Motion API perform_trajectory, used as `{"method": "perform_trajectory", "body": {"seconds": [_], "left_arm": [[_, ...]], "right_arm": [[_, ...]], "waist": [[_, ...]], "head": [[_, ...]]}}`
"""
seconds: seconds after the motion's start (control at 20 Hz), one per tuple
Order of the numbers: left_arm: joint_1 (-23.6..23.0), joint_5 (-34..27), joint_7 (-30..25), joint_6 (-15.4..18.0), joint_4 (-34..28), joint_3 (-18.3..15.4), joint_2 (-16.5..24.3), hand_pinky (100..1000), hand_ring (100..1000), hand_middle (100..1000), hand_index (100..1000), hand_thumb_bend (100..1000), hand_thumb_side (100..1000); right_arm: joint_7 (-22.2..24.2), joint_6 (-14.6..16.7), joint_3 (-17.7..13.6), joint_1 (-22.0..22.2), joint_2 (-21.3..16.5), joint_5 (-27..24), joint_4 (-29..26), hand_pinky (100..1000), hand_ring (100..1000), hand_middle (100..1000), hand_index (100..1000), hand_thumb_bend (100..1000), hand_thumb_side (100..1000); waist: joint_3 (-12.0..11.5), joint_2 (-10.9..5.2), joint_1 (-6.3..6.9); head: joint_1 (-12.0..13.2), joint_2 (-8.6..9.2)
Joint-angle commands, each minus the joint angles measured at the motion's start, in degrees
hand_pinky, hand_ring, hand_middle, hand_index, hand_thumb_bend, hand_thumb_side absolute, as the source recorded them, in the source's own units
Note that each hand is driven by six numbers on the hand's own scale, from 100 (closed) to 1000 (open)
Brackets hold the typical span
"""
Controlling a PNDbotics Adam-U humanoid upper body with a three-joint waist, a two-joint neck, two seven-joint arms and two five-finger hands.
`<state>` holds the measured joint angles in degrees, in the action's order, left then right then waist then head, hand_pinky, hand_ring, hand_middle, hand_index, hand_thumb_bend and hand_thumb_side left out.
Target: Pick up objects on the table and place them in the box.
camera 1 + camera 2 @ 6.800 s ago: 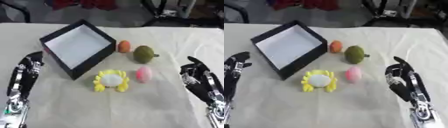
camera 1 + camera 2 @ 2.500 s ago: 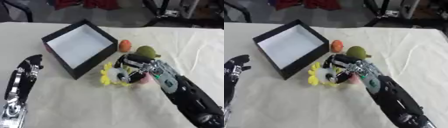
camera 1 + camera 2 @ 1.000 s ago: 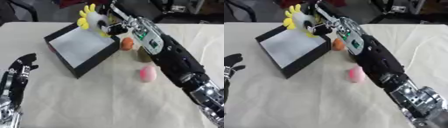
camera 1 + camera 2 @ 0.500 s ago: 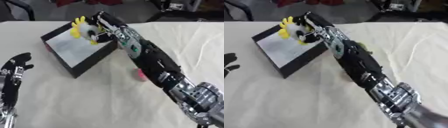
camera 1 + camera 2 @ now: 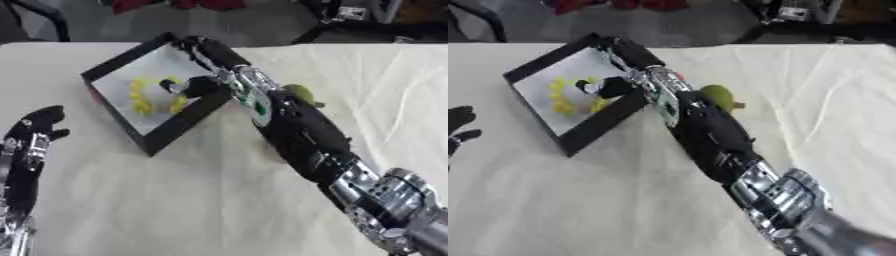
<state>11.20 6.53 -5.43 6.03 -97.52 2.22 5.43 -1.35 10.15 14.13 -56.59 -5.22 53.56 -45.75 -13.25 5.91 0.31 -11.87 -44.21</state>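
Table (image 5: 131,200): covered in off-white cloth, matt, soft creases running toward the right of the frame.

Box (image 5: 179,122), upper left: walls matt black, like card; inner floor pale, matt grey-white.

Yellow toy (image 5: 149,95) inside the box: yellow petals round a white middle, dull finish, looks soft or rubbery; cannot tell which.

Green object (image 5: 719,96), right of the box: olive, smooth, slight sheen.

Right hand (image 5: 197,85), over the box: black, semi-gloss plastic look. Forearm behind it black with silver metal joints, shiny, toward lower right.

Left hand (image 5: 35,130), left edge: matt black.
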Motion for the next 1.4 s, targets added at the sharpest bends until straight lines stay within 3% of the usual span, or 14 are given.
{"method": "perform_trajectory", "body": {"seconds": [0.05,0.2,0.5,0.9,1.1,1.4], "left_arm": [[0.9,-0.2,-0.1,0.1,-1.1,0.1,0.3,783,858,777,797,154,761],[0.8,-0.2,0.1,0.1,-1.1,-0.1,0.3,783,858,777,798,154,761],[0.5,0.0,0.5,0.0,-1.1,-0.6,0.6,783,857,776,798,155,754],[-0.7,0.5,1.2,-0.1,-0.9,-1.4,1.5,783,857,776,798,155,762],[-0.9,0.6,1.5,-0.2,-0.9,-1.6,1.7,783,857,776,799,155,763],[-0.9,0.7,1.7,-0.2,-1.0,-1.8,1.8,784,857,776,799,155,762]], "right_arm": [[-0.8,-0.2,-0.2,-1.0,-0.2,1.2,-0.9,784,758,855,943,484,694],[-1.3,-0.5,-0.4,-1.0,-0.6,0.5,-1.9,813,782,881,962,524,705],[2.5,-1.5,0.2,-0.5,-3.6,-5.6,-7.5,803,770,871,963,474,679],[9.5,-6.2,-0.4,3.2,-12.6,-21.9,-19.2,788,753,849,959,425,647],[10.9,-8.2,-0.6,5.9,-15.0,-23.3,-21.3,789,753,848,959,411,628],[11.8,-8.8,-1.2,8.6,-15.7,-20.9,-19.0,792,750,837,953,409,625]], "waist": [[0.0,0.25,0.65],[0.3,0.26,0.61],[1.2,0.07,0.41],[3.9,-0.63,-0.29],[4.6,-0.75,-0.37],[4.8,-0.72,-0.34]], "head": [[0.1,0.09],[0.3,0.09],[1.2,0.09],[3.4,0.09],[4.0,0.09],[4.5,0.09]]}}
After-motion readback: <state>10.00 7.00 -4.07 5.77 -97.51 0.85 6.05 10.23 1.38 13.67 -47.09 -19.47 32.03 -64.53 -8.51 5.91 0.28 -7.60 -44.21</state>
